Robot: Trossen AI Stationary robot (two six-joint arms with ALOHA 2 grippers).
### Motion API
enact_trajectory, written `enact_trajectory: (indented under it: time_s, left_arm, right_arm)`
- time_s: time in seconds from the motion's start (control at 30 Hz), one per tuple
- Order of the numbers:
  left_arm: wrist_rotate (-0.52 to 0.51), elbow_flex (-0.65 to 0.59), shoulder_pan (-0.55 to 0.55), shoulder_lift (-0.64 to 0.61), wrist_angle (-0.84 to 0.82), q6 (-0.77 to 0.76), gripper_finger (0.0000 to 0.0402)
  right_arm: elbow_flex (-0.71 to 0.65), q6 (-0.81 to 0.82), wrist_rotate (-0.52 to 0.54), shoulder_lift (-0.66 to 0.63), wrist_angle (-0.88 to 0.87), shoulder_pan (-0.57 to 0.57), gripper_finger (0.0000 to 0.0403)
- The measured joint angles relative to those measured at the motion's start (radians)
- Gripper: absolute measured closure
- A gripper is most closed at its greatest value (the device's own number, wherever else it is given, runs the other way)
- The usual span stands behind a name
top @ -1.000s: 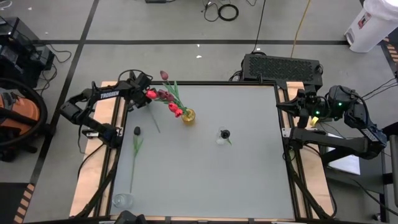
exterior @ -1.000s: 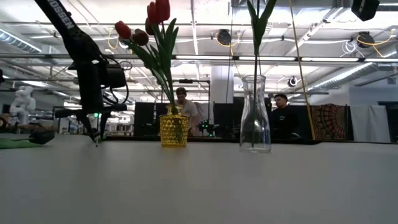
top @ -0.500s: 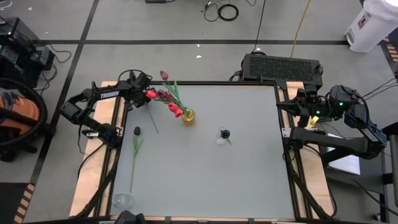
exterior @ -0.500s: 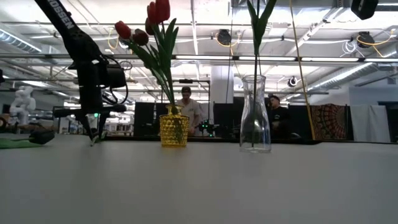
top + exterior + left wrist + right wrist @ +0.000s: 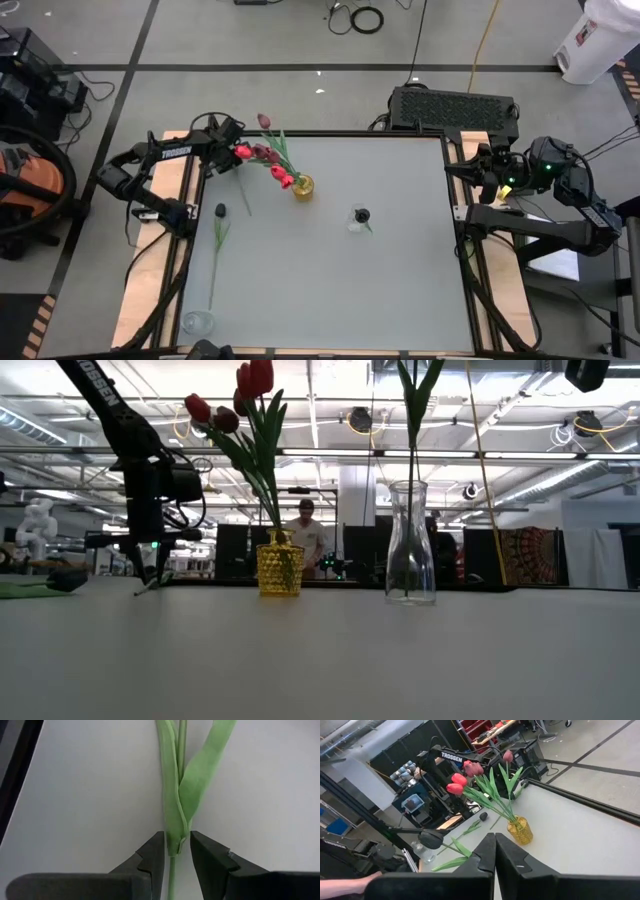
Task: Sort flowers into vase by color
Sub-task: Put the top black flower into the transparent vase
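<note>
I see the white table [image 5: 330,270] with my left arm reaching over its far left corner and my right arm parked off the right edge. The left gripper [image 5: 176,851] is down at the tabletop, its two fingers part open around the green stem and leaf of a tulip [image 5: 182,785] lying flat there. The right gripper [image 5: 495,851] waits with its fingers pressed together on nothing. The yellow vase [image 5: 302,186] stands left of centre holding several red and pink flowers [image 5: 262,155]; the clear glass vase [image 5: 411,545] near centre holds one dark tulip [image 5: 361,215]. Another dark-headed flower [image 5: 218,232] lies on the left side of the table.
</note>
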Motion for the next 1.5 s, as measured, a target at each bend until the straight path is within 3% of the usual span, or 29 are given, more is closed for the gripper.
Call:
enact_trajectory:
  time_s: [1.33,1.5]
  left_arm:
    - [-0.005,0.002,0.000,0.041,-0.035,0.051,0.0302]
    - [-0.002,0.002,0.000,0.041,-0.037,0.052,0.0320]
  right_arm:
    - [0.000,0.027,0.000,0.000,0.058,0.000,0.0403]
    - [0.000,0.026,0.000,0.000,0.058,0.000,0.0403]
